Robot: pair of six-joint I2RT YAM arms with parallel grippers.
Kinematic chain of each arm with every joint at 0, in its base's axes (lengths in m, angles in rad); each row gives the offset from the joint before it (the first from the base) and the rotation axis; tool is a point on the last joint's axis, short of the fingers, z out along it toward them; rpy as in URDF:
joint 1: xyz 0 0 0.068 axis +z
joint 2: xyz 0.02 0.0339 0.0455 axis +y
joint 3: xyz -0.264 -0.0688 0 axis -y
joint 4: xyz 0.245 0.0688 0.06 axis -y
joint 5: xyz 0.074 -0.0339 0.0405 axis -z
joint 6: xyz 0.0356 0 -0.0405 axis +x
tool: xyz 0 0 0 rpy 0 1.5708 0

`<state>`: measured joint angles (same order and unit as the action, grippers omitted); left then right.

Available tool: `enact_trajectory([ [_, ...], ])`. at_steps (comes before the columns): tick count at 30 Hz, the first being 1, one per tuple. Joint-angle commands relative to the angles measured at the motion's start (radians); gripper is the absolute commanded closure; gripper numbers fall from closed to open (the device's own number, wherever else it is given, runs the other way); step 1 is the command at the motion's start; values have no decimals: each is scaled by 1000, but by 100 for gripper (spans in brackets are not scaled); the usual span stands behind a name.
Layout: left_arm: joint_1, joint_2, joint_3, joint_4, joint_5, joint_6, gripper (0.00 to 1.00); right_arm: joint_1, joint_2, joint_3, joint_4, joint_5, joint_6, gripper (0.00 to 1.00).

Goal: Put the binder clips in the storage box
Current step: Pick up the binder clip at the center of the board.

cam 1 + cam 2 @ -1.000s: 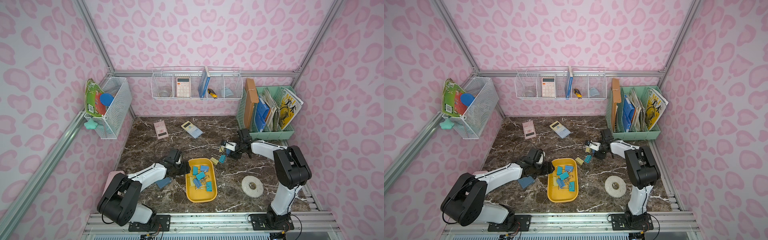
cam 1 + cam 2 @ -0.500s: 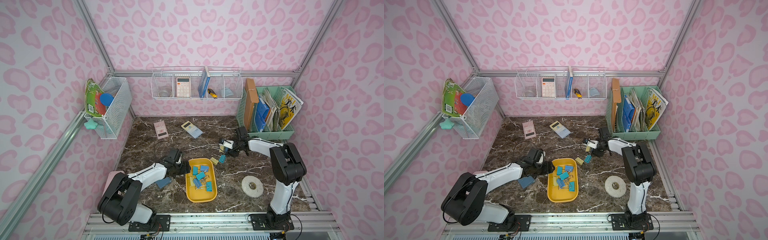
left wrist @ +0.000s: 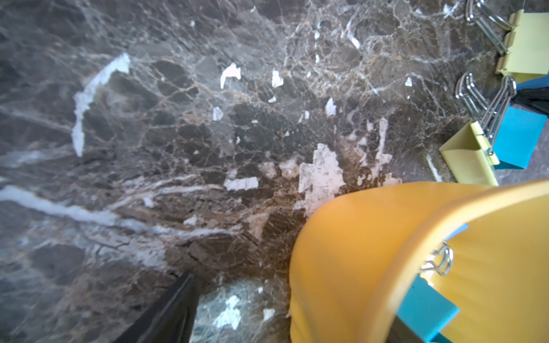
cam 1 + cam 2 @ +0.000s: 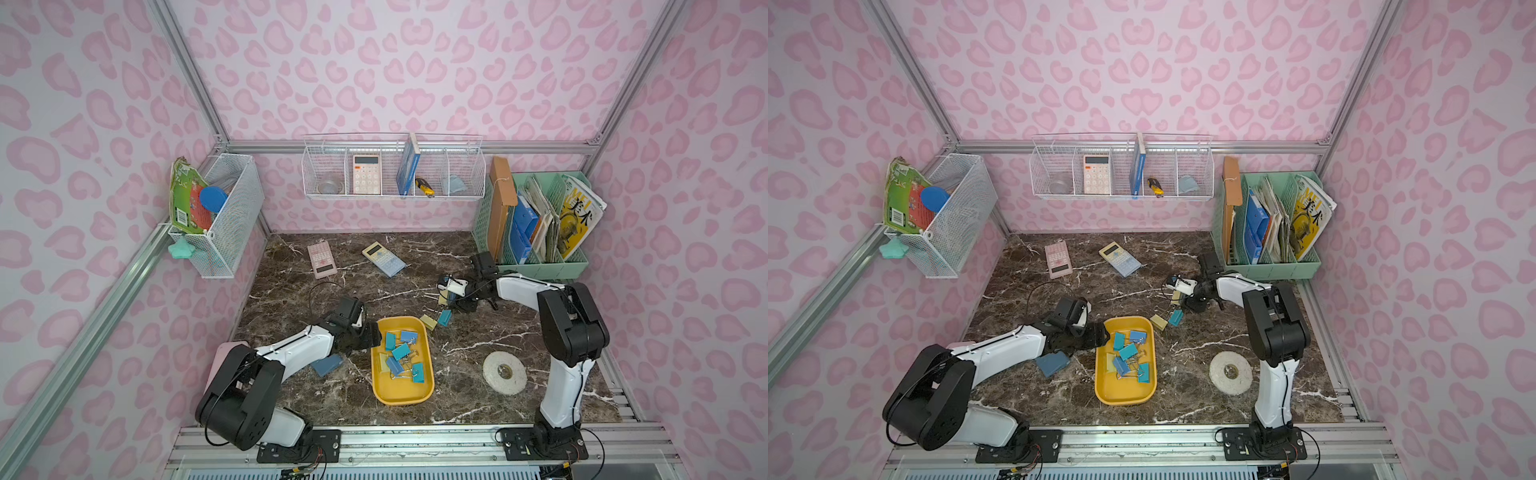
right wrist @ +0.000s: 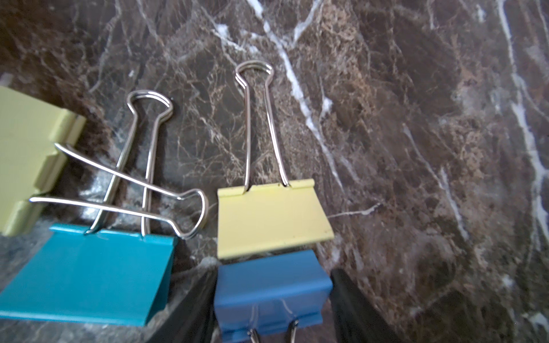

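Note:
The yellow storage box (image 4: 402, 395) (image 4: 1124, 397) lies at the front middle with several blue, teal and pale yellow binder clips (image 4: 401, 351) in it. My left gripper (image 4: 371, 336) (image 3: 285, 323) is open, astride the box's far-left corner wall (image 3: 341, 252). Right of the box's far end lie a pale yellow clip (image 4: 428, 322) and a teal clip (image 4: 444, 317). My right gripper (image 4: 451, 300) (image 5: 271, 297) is low over the table, its fingers close on either side of a blue clip (image 5: 270, 291). A pale yellow clip (image 5: 270, 219) and a teal clip (image 5: 89, 273) lie beside it.
A blue-grey pad (image 4: 328, 365) lies under my left arm. A white tape roll (image 4: 504, 372) sits at the front right. Two calculators (image 4: 322, 259) (image 4: 383, 258) lie at the back. The green file organizer (image 4: 540, 266) stands just behind my right arm.
My right gripper has shifted a little to the left and its jaws have narrowed round the blue clip. The left arm and the box have not moved.

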<state>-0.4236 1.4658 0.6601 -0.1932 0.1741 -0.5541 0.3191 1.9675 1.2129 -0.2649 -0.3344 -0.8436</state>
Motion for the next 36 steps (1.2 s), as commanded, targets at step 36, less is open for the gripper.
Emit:
enact_trajectory([
  [36,2,6,-5,-109,7,-9,21,398,-449,-172,-3,128,364,56],
])
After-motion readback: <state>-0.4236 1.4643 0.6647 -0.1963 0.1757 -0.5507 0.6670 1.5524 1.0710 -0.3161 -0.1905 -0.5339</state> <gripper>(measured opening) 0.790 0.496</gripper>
